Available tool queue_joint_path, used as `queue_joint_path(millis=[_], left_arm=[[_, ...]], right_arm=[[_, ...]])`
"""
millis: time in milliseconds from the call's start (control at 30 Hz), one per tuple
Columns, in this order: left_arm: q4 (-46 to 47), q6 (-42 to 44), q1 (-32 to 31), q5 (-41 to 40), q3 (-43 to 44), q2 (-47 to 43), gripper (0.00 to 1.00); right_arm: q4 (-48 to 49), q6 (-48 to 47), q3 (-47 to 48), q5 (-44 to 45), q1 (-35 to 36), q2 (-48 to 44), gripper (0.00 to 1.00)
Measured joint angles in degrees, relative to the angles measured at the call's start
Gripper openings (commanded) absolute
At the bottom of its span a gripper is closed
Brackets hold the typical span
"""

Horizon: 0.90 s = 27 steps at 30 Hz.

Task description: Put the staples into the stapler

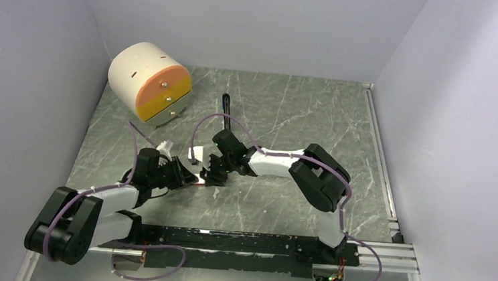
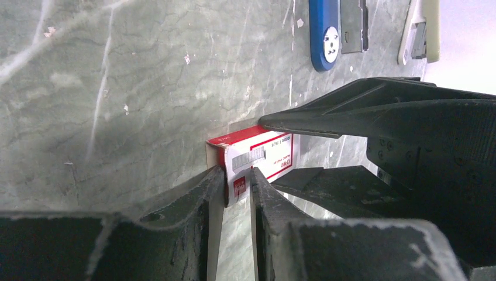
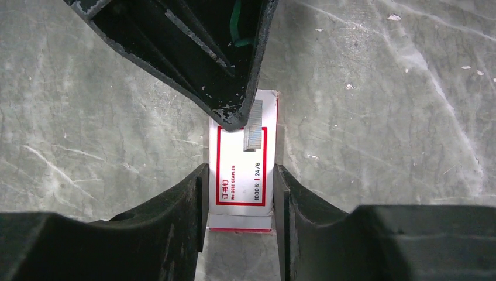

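Staple box point(image 3: 241, 175) is light, crushable card: my left jaws pinch its end; right jaws straddle its sides, grip unconfirmed.

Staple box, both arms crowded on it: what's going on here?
Both hands are working on the small red-and-white staple box, which is held just above the table. The right hand grips its long sides, and the left hand pinches one end. The blue stapler lies apart on the table with neither hand on it, so loading has not begun.
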Motion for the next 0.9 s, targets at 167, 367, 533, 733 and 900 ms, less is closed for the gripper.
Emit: queue_joint_path(millis=[167,367,533,733,900], left_arm=[[5.3,-1.0,1.0,2.8,-1.2,2.8,0.27],[12.6,-1.9,1.9,5.2,-2.7,6.9,0.23],[10.8,-1.2,1.5,5.8,-2.9,5.4,0.26],[2.7,1.8,1.4,4.7,-0.9,0.3,0.40],[-2.8,3.7,1.4,2.7,1.9,-0.3,0.49]], right_arm=[[0.7,0.8,0.3,-0.2,0.0,0.5,0.39],[1.0,1.3,0.3,-0.4,0.0,0.5,0.48],[5.4,4.0,-1.6,-0.1,-0.1,0.2,0.66],[8.4,11.2,-6.8,1.3,-2.2,-4.3,0.71],[10.6,18.7,-8.3,3.3,-4.4,-10.2,0.73]])
